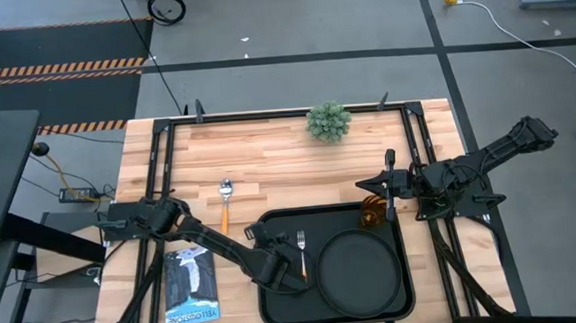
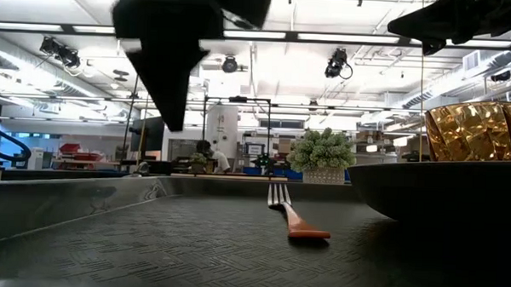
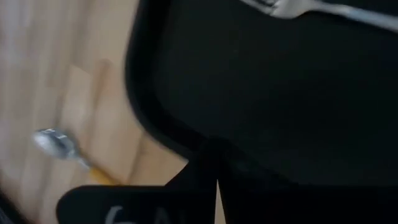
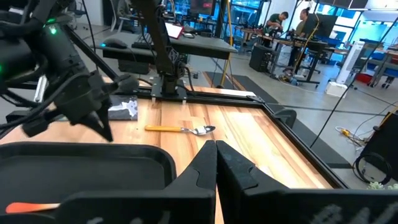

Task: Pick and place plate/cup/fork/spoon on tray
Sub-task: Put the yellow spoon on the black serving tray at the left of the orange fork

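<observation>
The black tray (image 1: 277, 307) lies at the near middle of the table. On it lie the round black plate (image 1: 360, 269), the fork (image 1: 302, 251) left of the plate, and the amber cup (image 1: 373, 214), which stands upright at the tray's far right corner. The spoon (image 1: 225, 197) lies on the wood, left of the tray's far left corner; it also shows in the left wrist view (image 3: 59, 142). My left gripper (image 1: 279, 265) hangs shut and empty above the tray's left part, beside the fork. My right gripper (image 1: 363, 185) is shut and empty, just beyond the cup.
A small potted plant (image 1: 328, 121) stands at the table's far edge. A blue-and-white booklet (image 1: 190, 286) lies on the wood, left of the tray. Bare wood lies between the spoon and the plant. People work at benches in the room beyond the table.
</observation>
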Tool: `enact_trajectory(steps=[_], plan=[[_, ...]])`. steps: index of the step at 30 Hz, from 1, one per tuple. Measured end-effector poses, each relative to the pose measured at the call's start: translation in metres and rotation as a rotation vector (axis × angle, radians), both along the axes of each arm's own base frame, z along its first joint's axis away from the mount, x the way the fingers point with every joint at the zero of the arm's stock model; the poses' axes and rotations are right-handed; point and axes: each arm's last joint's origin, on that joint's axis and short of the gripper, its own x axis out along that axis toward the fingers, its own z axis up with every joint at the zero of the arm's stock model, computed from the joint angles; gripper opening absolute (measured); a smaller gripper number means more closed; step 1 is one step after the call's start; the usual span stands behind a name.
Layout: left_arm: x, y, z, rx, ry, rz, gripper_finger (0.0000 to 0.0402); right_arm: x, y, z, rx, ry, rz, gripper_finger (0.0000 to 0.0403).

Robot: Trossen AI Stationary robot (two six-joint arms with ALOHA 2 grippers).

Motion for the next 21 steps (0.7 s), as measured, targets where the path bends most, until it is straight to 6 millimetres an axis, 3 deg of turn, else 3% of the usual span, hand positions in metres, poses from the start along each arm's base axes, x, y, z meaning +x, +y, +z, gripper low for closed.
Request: enact_trajectory(steps=[5,8,21], plan=[[-0.009,0.009,0.016,0.042,-0.024,-0.018,0.0005,0.000,0.000,0.000,-0.001,0.003,0.000,0.0005],[-0.021,0.018,0.014,0.044,-0.056,-0.002,0.0005,0.000,0.000,0.000,0.001,0.000,0.000,0.0005],[-0.088,0.062,-0.029,-0.052,-0.260,0.222,0.0005,0.000,0.000,0.001,-0.021,-0.003,-0.001,0.0005]])
